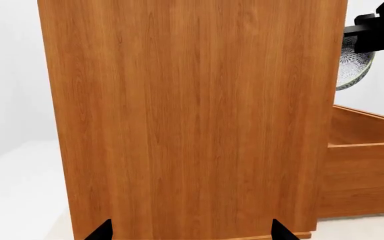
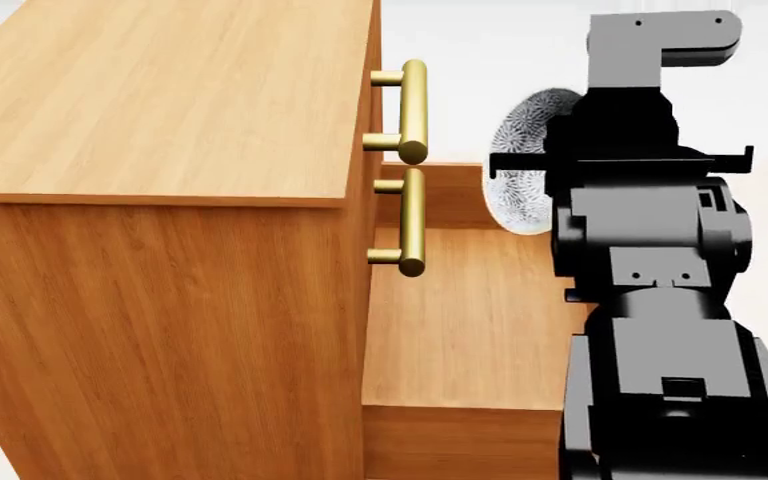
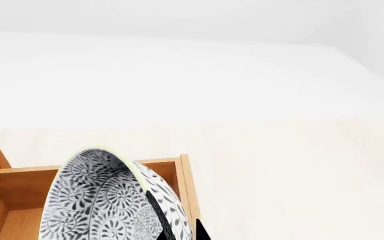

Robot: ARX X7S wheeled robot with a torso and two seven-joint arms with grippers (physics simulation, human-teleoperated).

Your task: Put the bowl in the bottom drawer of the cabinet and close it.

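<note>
Two grippers, one bowl held on edge above an open drawer.

Pinched at its rim by the right gripper [image 3: 182,231], the bowl [image 3: 112,200] is round and white-grey with a fine dark leaf pattern, tilted nearly upright over the pulled-out bottom drawer [image 2: 471,330], a smooth orange-brown wooden box. Left gripper [image 1: 190,231] has its black fingertips spread apart, facing the flat wood-grain side of the cabinet [image 1: 192,115], gripping nothing. Two brass bar handles [image 2: 411,100] jut from the cabinet's front beside the dark right arm [image 2: 651,290], which hides part of the bowl from the head view.
</note>
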